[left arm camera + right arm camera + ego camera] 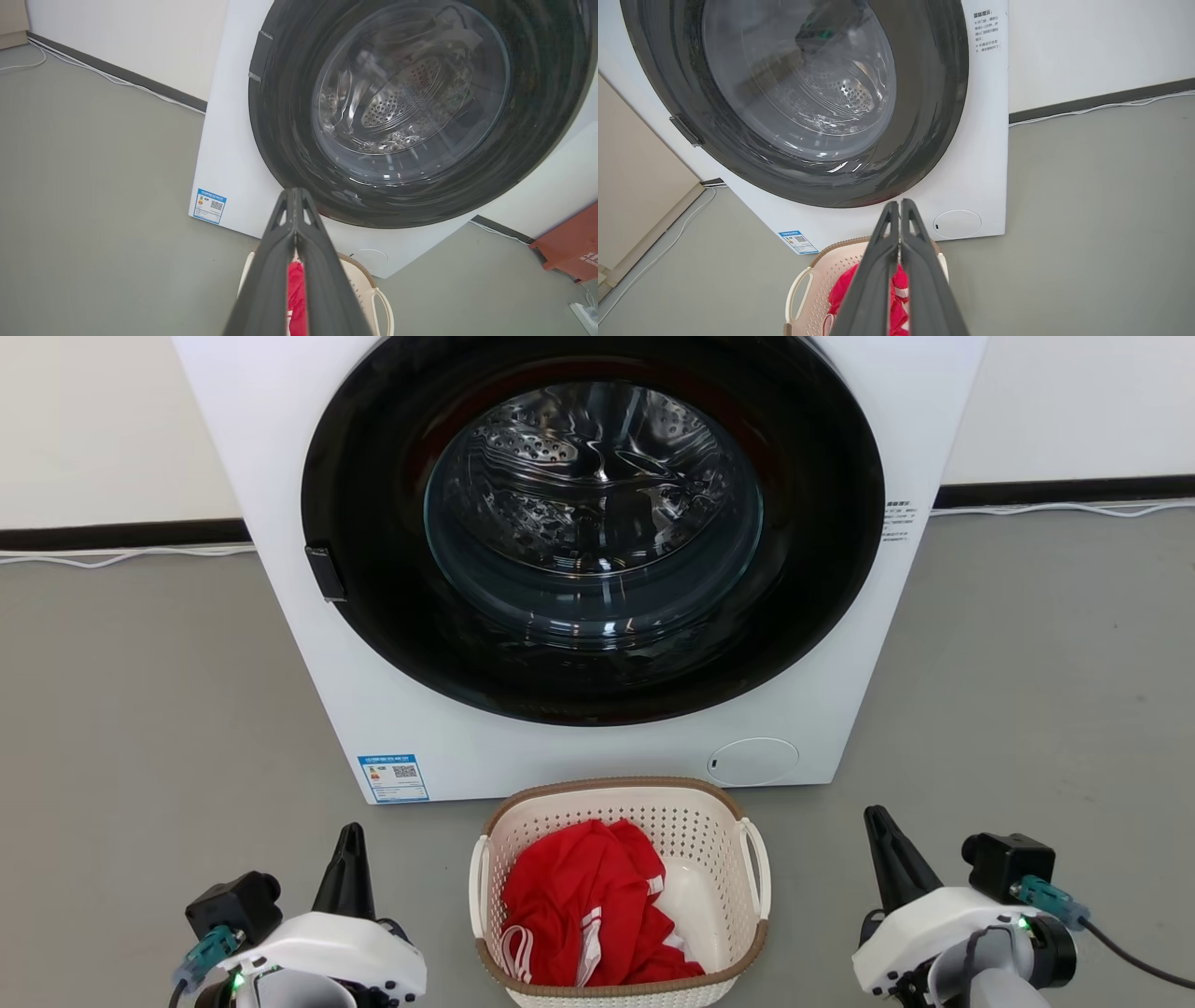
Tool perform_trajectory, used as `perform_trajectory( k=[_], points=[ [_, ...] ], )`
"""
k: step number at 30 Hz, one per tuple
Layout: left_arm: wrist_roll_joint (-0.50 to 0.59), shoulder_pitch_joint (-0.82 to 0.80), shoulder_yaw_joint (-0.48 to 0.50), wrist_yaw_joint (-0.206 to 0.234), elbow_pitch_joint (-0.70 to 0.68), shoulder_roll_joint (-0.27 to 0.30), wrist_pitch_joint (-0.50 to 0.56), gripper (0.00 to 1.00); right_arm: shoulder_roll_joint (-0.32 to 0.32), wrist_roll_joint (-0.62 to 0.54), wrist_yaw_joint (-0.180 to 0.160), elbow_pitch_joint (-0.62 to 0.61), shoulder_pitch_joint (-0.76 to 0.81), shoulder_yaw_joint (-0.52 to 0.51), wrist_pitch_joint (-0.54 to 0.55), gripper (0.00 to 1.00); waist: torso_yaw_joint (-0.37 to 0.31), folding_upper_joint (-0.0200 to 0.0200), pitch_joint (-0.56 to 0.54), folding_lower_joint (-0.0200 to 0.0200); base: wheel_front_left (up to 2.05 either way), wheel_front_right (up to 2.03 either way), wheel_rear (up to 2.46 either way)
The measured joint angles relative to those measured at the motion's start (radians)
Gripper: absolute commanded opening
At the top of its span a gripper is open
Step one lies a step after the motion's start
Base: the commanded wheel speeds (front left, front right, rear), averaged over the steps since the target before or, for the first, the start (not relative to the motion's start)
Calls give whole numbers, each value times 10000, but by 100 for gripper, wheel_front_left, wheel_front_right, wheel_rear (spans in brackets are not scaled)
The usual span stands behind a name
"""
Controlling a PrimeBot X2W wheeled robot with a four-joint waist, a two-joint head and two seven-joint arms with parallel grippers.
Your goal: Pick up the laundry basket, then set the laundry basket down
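- The left pincer point(350, 845), two long dark tapering fingers on a white housing, has its fingers pressed together with nothing between them; it points up and away towards the machine.
- The right pincer point(882, 840) is built the same, and it too is closed and empty.
- The small cream-white perforated plastic laundry basket with a brown woven-look rim point(695, 826) stands on the floor between the two pincers, apart from both. It lies to the right of the left pincer and to the left of the right one.
- Neither arm is clearly nearer; the basket looks roughly midway between them.
- Its thin white loop handles sit on its sides, the left handle point(478, 887) facing the left pincer and the right handle point(758, 863) facing the right. A two-arm lift from both sides looks the natural approach, and the fingers would first have to part.
- Its long axis seems to run from left to right, though its near side is cut off at the picture's bottom edge.
- A crumpled red cloth garment with white trim point(579, 896) fills the basket's left part, leaving smooth bare bottom at the right.
- Just behind it stands a white front-loading washing machine point(579, 751) with a glossy black round door and a perforated steel drum behind the glass.
- The smooth grey floor point(140, 709) spreads all around.
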Motion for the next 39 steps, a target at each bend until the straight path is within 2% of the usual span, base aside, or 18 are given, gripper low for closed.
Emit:
perform_trajectory(
  k=[39],
  points=[
    [-4132,0,554,-732,-320,13,1145,0,4,4893,0,-1329,523,-734,1114,0,107,0,94,-2,0,0,0]
  ],
)
